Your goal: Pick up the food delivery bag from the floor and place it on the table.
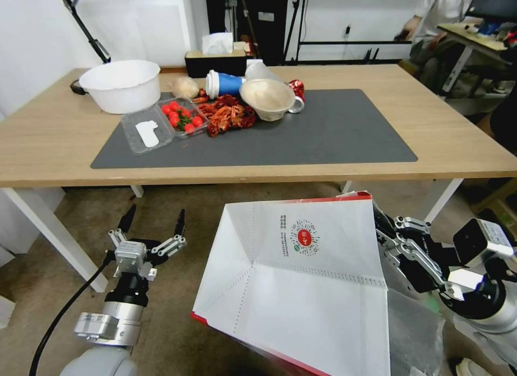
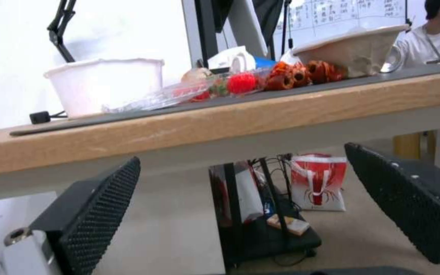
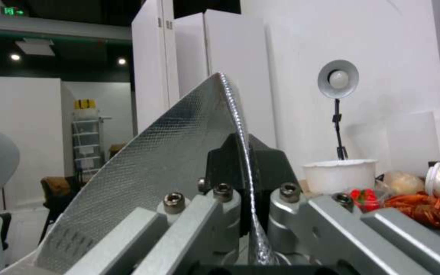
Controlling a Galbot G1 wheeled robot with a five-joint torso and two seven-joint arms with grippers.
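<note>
The food delivery bag [image 1: 301, 279], white with red trim and a small red round logo, hangs tilted above the floor [image 1: 177, 268], just in front of the table [image 1: 458, 144]. My right gripper [image 1: 379, 225] is shut on the bag's right rim. In the right wrist view, the right gripper [image 3: 245, 152] pinches the rim, with the silver foil lining [image 3: 169, 160] beside the fingers. My left gripper [image 1: 153, 220] is open and holds nothing, low at the left below the table's front edge. In the left wrist view, the left gripper [image 2: 240, 156] has its black pads spread wide.
On the left half of the dark mat [image 1: 334, 133] lie a tomato box [image 1: 180, 116], crayfish [image 1: 229, 115], a paper cup [image 1: 223, 84] and a beige bowl [image 1: 269, 98]. A white table leg [image 1: 59, 241] stands near my left arm. Another red-and-white bag [image 2: 319, 187] sits under the table.
</note>
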